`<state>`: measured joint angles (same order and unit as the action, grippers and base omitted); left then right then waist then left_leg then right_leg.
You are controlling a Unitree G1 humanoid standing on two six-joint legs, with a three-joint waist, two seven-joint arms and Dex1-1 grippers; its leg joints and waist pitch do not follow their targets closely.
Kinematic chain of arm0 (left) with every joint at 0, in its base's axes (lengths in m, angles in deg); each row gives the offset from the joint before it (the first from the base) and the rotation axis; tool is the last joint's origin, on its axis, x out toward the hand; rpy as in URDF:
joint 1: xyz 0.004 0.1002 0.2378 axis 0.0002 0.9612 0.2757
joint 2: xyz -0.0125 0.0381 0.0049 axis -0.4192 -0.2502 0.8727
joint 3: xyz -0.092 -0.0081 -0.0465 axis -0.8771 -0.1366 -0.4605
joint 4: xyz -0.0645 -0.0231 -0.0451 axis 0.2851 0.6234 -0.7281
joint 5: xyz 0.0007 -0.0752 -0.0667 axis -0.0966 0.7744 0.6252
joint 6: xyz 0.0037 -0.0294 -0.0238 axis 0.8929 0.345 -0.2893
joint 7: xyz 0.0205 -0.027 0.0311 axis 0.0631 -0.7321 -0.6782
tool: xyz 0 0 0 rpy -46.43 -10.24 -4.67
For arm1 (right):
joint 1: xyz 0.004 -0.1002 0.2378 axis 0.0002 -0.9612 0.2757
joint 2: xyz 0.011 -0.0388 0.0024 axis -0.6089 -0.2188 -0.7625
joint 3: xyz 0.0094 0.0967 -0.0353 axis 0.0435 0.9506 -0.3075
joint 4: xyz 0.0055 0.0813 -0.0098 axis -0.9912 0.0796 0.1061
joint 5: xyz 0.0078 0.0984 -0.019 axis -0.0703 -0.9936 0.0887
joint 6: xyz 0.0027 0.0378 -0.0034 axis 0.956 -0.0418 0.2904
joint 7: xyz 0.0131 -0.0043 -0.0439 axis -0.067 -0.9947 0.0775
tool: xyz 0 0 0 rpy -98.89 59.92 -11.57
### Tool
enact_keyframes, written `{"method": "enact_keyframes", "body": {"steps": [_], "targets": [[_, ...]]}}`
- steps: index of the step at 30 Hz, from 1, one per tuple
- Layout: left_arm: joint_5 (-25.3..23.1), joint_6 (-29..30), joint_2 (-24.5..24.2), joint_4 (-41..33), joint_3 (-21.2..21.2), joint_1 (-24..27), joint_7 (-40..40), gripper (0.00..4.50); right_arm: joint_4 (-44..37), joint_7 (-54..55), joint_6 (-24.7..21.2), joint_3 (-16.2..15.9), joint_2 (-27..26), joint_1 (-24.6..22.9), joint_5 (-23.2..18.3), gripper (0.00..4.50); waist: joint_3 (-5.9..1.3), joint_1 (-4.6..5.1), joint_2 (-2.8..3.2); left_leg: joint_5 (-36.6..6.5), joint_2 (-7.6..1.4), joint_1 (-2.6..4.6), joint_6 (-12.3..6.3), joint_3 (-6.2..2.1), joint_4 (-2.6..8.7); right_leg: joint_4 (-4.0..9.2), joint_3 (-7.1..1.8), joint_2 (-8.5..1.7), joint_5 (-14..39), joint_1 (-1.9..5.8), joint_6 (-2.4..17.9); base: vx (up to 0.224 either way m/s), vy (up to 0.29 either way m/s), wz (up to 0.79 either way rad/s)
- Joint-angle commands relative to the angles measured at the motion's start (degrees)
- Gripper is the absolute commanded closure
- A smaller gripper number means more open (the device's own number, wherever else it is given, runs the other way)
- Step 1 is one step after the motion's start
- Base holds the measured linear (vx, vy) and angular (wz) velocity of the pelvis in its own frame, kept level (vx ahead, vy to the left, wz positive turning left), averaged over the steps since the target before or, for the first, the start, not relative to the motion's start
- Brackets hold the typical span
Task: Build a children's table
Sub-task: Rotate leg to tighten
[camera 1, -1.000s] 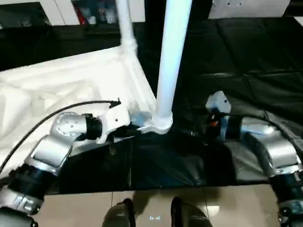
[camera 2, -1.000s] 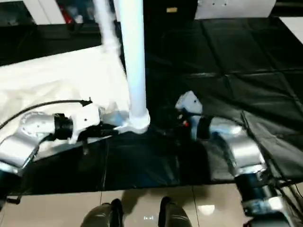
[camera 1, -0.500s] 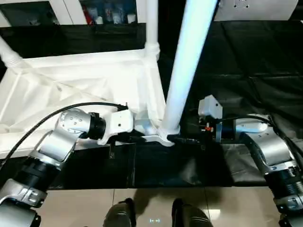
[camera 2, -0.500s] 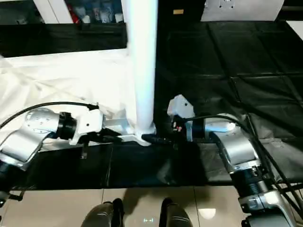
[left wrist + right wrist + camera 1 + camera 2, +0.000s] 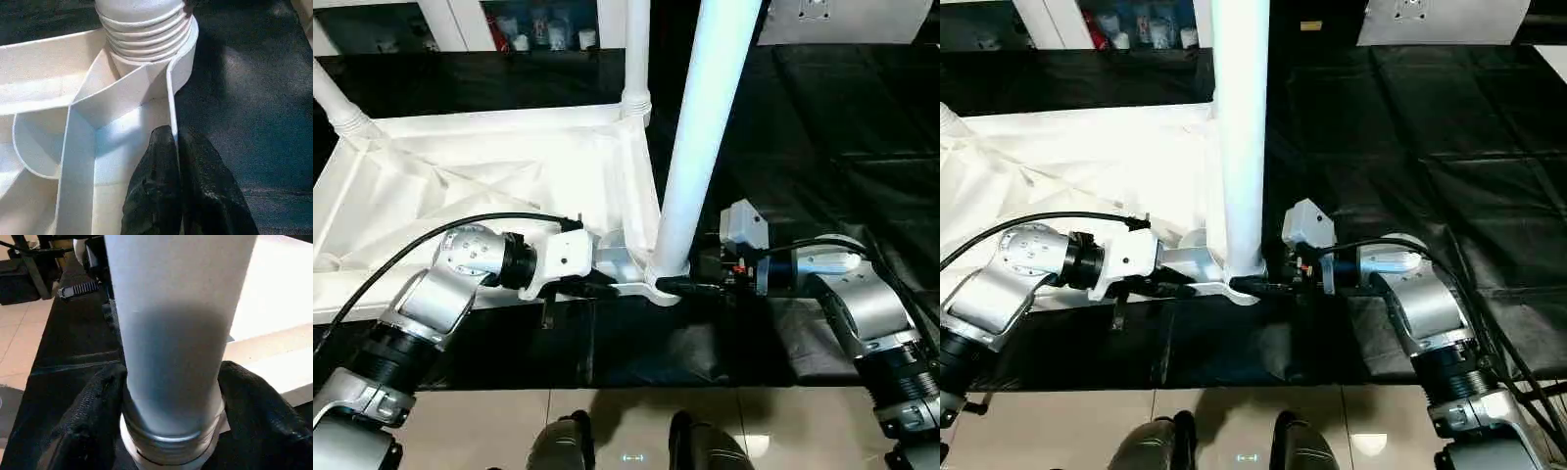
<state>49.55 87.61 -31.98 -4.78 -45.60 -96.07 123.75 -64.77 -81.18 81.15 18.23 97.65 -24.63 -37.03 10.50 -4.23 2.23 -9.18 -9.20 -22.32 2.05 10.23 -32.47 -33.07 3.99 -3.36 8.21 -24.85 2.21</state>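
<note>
At frame centre the upturned table top [image 5: 499,176] carries 3 visible legs, the nearest leg [image 5: 700,137] seemingly seated; left gripper [image 5: 176,147] pinches the rim, right gripper [image 5: 168,396] straddles its base, grip unclear.

An all-white plastic children's table [image 5: 489,176] lies upside down on black matting, its ribbed underside facing up, with tapered tubular legs standing upright in the corner sockets, the nearest leg [image 5: 700,137] seated at the near corner
</note>
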Motion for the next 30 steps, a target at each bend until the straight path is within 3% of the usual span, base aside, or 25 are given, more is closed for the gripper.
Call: {"method": "enact_keyframes", "body": {"steps": [1,7,10,12,13,17,19,20,21,22,24,25,26,30], "targets": [[-0.89,-1.51,0.43,-0.21,2.45,0.10,2.26,4.50,0.31,-0.56,0.48,-0.87,-0.13,0.49,0.05,1.79,-5.05,0.23,-0.29,-8.71,-3.84,1.10,-6.49,-1.23,3.09,3.37,-3.39,-5.14,15.25,3.89,13.37,0.000,0.000,0.00],[-0.79,-1.21,0.60,0.21,2.05,0.03,1.72,4.50,-0.33,-0.48,-0.22,-1.04,-0.20,-0.34,0.17,1.90,-5.03,0.23,-0.23,-8.66,-3.86,1.15,-6.36,-1.25,3.08,3.34,-3.41,-5.10,14.97,3.85,13.36,0.000,0.000,0.00],[0.34,1.71,1.88,-0.04,0.70,-0.12,-0.21,4.50,-2.06,2.75,-5.15,-0.59,-1.17,-2.50,-0.44,1.91,-4.77,0.20,-0.27,-9.07,-3.91,1.24,-6.26,-1.25,3.23,3.53,-3.43,-5.05,16.20,3.75,13.21,0.000,0.000,0.00],[0.41,2.05,2.01,-0.07,0.55,-0.17,-0.49,4.50,-2.14,3.13,-5.46,-0.49,-1.34,-2.61,-0.50,1.91,-4.72,0.16,-0.35,-10.48,-3.81,1.21,-5.71,-1.33,3.26,3.78,-3.36,-5.27,18.92,3.83,12.55,0.000,0.000,0.00],[1.59,8.59,4.86,-0.76,-2.24,-1.32,-6.21,4.50,-3.32,11.51,-10.45,0.99,-5.19,-4.63,-0.28,1.91,-4.17,0.34,-0.09,-11.22,-3.86,1.26,-5.16,-1.23,3.46,4.12,-3.49,-5.19,20.58,3.47,12.06,0.000,0.000,0.00],[2.43,15.17,8.15,-1.36,-4.72,-2.79,-12.28,4.50,-3.48,19.47,-13.43,1.97,-9.28,-5.84,0.89,1.93,-4.04,0.61,-0.17,-14.03,-3.71,1.72,-2.75,-1.70,3.78,4.62,-3.28,-5.26,26.07,3.22,10.17,0.000,0.000,0.00],[2.69,17.85,10.05,-1.71,-5.69,-3.50,-15.28,4.50,-2.93,22.98,-14.27,2.43,-11.40,-5.93,1.49,1.94,-3.87,1.23,-0.25,-15.27,-3.48,1.44,-1.95,-1.88,3.81,4.88,-3.19,-5.43,28.30,3.34,9.39,0.000,0.000,0.00],[2.51,21.76,13.62,-1.89,-7.10,-4.77,-20.75,4.50,-1.24,28.95,-15.40,3.89,-15.31,-5.34,1.80,1.94,-3.85,1.58,-0.62,-14.79,-3.37,1.22,-2.08,-1.84,3.85,4.92,-3.27,-5.51,28.63,3.53,8.67,0.000,0.000,0.00],[1.82,25.40,18.12,-1.90,-8.63,-6.15,-27.49,4.50,1.41,36.20,-15.94,5.84,-19.85,-4.21,2.21,1.94,-3.75,1.74,-0.32,-14.77,-3.49,1.38,-1.98,-1.82,3.79,4.87,-3.37,-5.54,28.54,3.16,9.08,0.000,0.000,0.00],[1.82,25.40,18.12,-1.90,-8.63,-6.15,-27.49,4.50,1.41,36.20,-15.94,5.84,-19.85,-4.21,2.21,1.95,-3.86,2.05,-0.26,-15.34,-3.36,1.61,-1.67,-1.87,3.49,5.19,-3.20,-5.59,29.25,2.90,9.43,0.000,0.000,0.00],[0.34,28.15,22.67,-1.73,-10.34,-7.22,-34.81,4.50,4.53,42.58,-15.54,7.46,-23.23,-2.67,3.13,2.02,-4.05,2.37,-0.57,-12.63,-3.07,0.65,-2.30,-2.01,3.64,4.78,-3.07,-5.44,26.57,3.69,8.80,0.000,0.000,0.00],[-0.28,28.79,23.97,-1.68,-10.92,-7.47,-37.09,4.50,5.45,44.24,-15.35,7.83,-23.94,-2.18,3.52,2.05,-4.01,2.62,-0.46,-12.54,-3.14,0.94,-2.90,-1.77,3.50,5.01,-3.11,-5.25,25.16,3.27,9.07,0.000,0.000,0.00],[-1.45,30.06,26.15,-2.26,-11.07,-7.74,-39.94,4.50,6.73,47.94,-15.57,8.98,-25.47,-1.25,3.89,2.06,-4.20,2.76,-0.96,-12.13,-3.07,1.02,-3.20,-1.61,3.39,4.96,-3.14,-5.17,24.35,3.33,9.30,0.000,0.000,0.00],[-4.22,31.56,29.14,-4.01,-9.71,-7.77,-43.93,4.50,8.69,54.07,-16.01,10.38,-27.58,0.25,5.58,2.06,-4.61,2.57,-0.92,-7.46,-2.85,0.61,-5.87,-1.35,3.09,4.24,-3.21,-4.96,17.05,3.70,10.45,0.000,0.000,0.00]]}}
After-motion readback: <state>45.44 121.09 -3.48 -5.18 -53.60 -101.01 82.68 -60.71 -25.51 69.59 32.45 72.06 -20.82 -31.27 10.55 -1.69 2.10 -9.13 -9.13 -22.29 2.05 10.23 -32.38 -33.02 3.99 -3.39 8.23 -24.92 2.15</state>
